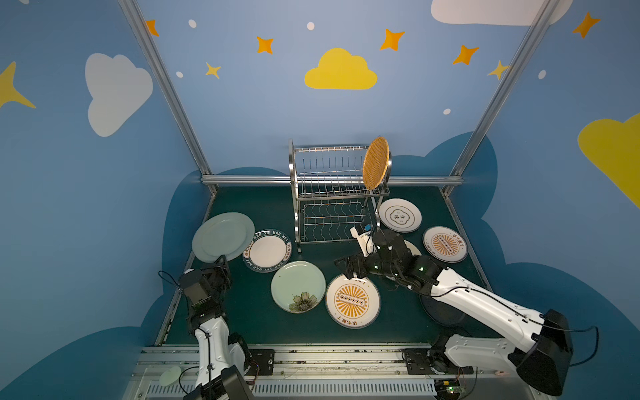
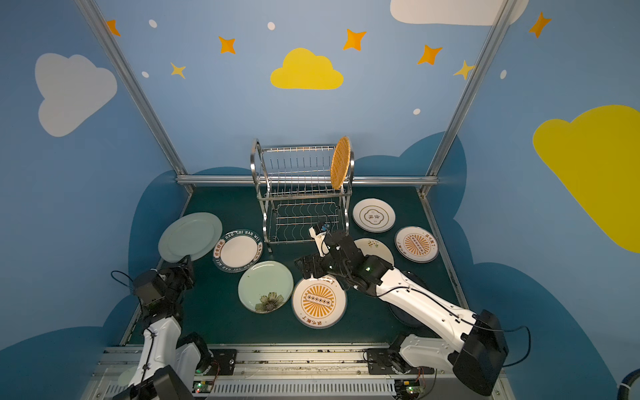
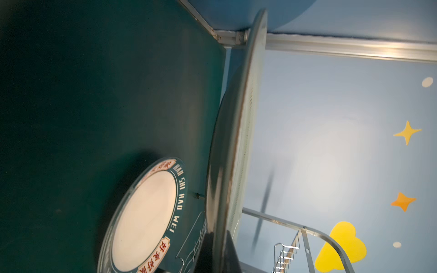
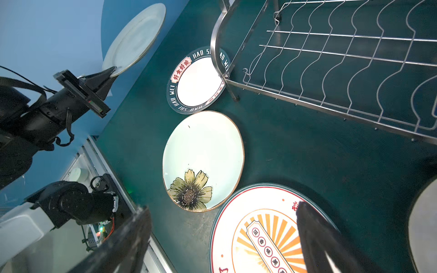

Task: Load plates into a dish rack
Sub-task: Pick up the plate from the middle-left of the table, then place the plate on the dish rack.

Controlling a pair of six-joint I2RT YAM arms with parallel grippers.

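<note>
My left gripper (image 1: 222, 260) pinches the pale green plate (image 1: 221, 232) by its rim near the table's left edge; stiff, slick, likely fragile. My right gripper (image 1: 346, 270) stands spread.

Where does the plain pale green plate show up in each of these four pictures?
Top view: plain pale green plate, tilted and lifted near the table's left edge.
Top view: same spot.
Left wrist: close up, seen edge-on.
Right wrist: against the blue wall, clamped in the left arm's jaws.
Shared landmark: the HAO SHI HAO WEI plate beside it, in all four.
</note>
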